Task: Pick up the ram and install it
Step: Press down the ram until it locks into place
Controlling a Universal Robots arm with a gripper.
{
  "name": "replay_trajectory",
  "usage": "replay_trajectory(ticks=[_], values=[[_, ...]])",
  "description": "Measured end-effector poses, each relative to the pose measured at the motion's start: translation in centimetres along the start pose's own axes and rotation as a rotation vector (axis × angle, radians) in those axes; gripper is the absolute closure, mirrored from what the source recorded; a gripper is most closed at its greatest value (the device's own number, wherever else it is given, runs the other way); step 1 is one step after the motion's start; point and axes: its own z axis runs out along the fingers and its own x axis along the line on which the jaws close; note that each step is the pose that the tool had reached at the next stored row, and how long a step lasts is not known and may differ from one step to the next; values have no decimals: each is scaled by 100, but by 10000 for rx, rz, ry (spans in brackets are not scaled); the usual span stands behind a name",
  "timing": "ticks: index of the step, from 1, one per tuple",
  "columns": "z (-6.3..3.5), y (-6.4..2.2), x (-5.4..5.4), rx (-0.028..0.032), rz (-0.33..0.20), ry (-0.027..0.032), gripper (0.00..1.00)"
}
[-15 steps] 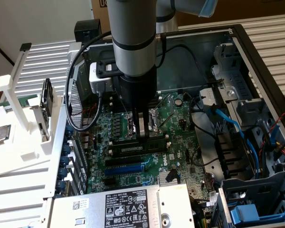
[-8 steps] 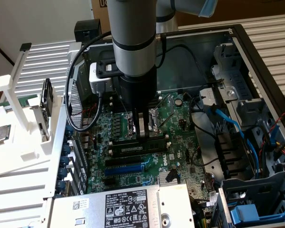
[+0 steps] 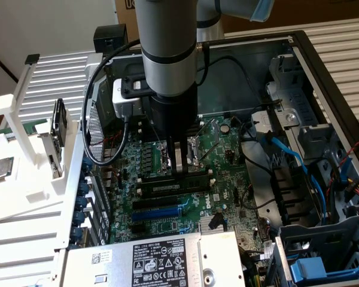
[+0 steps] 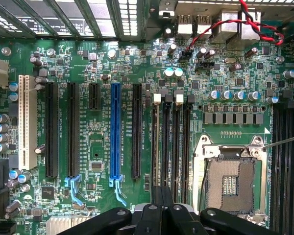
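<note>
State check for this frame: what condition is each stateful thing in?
gripper: jaws shut, tips at the ram's top edge
ram: standing on edge in a memory slot; whether it is fully seated cannot be told
processor socket: empty
blue expansion slot: empty
computer case: side open, motherboard exposed

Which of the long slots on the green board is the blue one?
It's the single bright blue slot in the middle of the motherboard. The long slots beside it are all black, and one far off at the board's edge is white.
</note>
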Motion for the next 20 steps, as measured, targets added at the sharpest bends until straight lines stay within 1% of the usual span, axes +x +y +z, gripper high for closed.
replay_trajectory(ticks=[9,12,20], values=[[1,0,0,13,-1,17,90],[1,1,0,22,-2,41,90],[13,2,1,40,-2,43,90]])
